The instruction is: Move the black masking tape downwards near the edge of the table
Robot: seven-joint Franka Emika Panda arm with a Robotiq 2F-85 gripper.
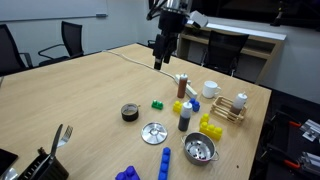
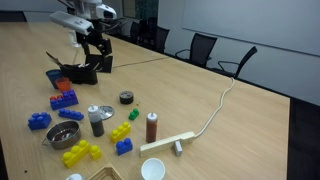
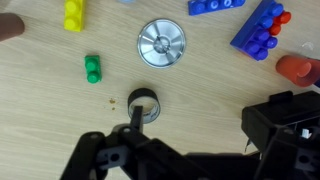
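One thick black masking-tape ring [image 1: 130, 112] lying mid light tan wooden table [image 1: 80, 80], just left of flat shiny silver disc [image 1: 153, 132]. I am holding gripper [image 1: 161, 60] high, far side; claw wide apart. Risking off-centre descent knocking disc, or dragging ring past near edge.

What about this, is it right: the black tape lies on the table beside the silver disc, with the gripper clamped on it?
Not quite. The black tape lies on the table beside the silver disc, but the gripper hangs high above it, touching nothing, as an exterior view shows.
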